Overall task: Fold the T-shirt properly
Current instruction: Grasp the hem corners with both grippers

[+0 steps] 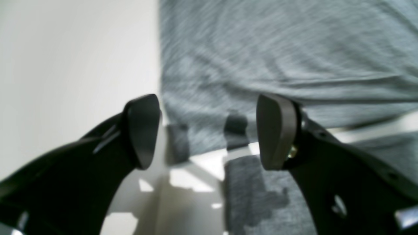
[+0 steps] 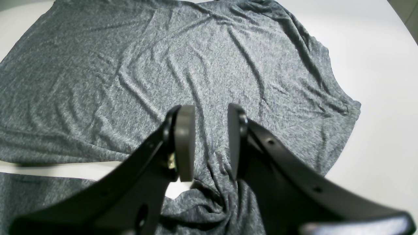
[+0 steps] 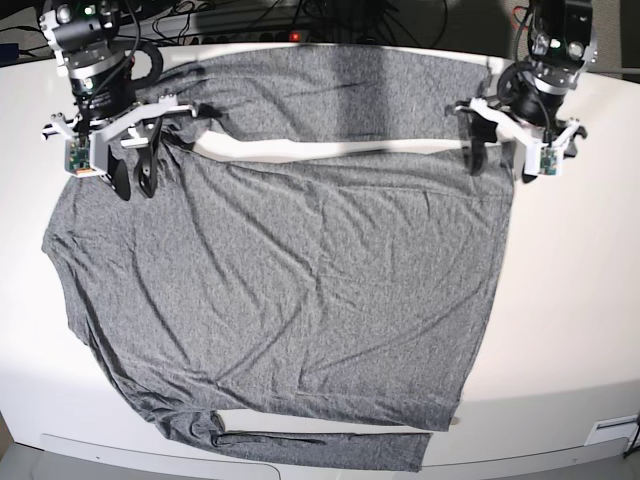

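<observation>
The heather-grey, thin knit long-sleeved T-shirt (image 3: 290, 290) lies spread on the smooth white table (image 3: 580, 300), one sleeve along the far edge, the other along the near edge. My left gripper (image 1: 209, 130) hangs over a straight edge of the cloth with its dark rubbery pads spread wide, nothing between them. My right gripper (image 2: 210, 143) hovers above bunched fabric by the sleeve seam, jaws partly apart, holding nothing. I judge the fabric light, limp and stretchy; it will sag and crease, so I would pinch doubled cloth at seams or corners, not a single flat layer.
</observation>
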Controlling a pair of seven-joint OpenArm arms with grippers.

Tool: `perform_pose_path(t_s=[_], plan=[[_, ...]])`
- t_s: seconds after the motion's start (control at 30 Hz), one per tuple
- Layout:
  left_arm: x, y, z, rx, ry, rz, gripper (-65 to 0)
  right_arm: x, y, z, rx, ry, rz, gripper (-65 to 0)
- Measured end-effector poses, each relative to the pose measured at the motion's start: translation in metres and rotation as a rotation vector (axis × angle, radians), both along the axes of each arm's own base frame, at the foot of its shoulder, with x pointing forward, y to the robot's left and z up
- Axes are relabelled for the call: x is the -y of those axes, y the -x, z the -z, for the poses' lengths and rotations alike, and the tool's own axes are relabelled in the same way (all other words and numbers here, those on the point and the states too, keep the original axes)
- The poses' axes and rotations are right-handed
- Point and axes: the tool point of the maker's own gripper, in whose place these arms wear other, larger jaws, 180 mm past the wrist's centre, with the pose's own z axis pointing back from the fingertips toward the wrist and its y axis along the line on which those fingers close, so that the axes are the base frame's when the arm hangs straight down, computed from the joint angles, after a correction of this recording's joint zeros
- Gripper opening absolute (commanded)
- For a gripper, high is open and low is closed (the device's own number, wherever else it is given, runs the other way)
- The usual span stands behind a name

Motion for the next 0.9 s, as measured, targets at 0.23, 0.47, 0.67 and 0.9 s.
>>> perform_pose_path(t_s=[0.23, 0.47, 0.67, 0.9], plan=[[0.003, -0.015, 0.015, -0.067, 0.182, -0.065, -20.0, 0.000, 0.001, 0.002, -0.011, 0.000, 0.001, -47.2], [-0.014, -0.009, 0.028, -0.120, 0.056, -0.099, -20.0, 0.000, 0.001, 0.003, -0.017, 0.001, 0.002, -47.2], [-0.013, 0.004, 0.036, -0.153, 0.061, -0.104, -20.0, 0.000, 0.001, 0.003, -0.017, 0.001, 0.002, -47.2], [0.002, 0.013, 0.040, -0.150, 0.116, -0.133, -20.0, 0.000, 0.001, 0.003, -0.017, 0.000, 0.003, -47.2]])
